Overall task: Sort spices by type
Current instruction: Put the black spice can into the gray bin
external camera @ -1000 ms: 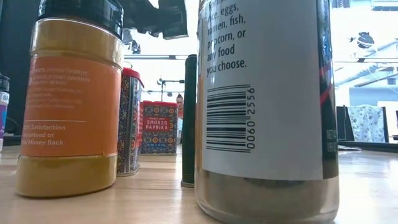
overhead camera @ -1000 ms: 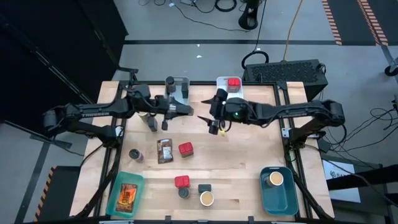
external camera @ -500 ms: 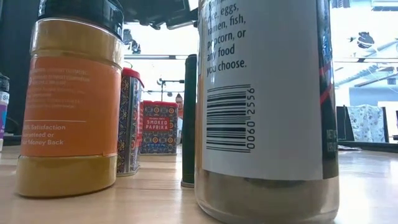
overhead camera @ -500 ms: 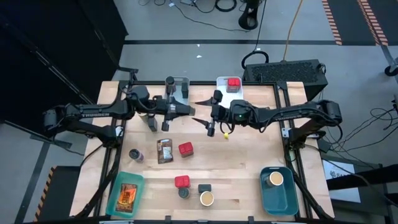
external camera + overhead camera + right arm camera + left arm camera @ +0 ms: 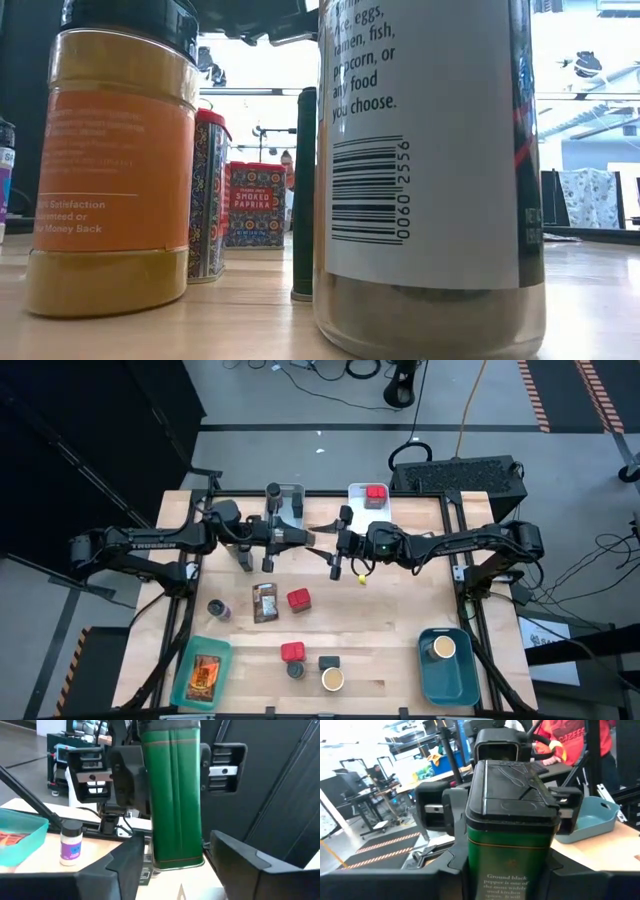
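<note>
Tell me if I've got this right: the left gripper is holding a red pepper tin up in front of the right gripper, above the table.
Not quite. The pepper tin is green with a black lid, not red; both wrist views show that. The rest holds: the left gripper is clamped on it above the table, facing the right gripper.

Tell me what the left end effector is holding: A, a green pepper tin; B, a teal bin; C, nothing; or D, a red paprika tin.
A: the left wrist view shows the left end effector clamped on a green pepper tin with a black lid, labelled ground black pepper.
</note>
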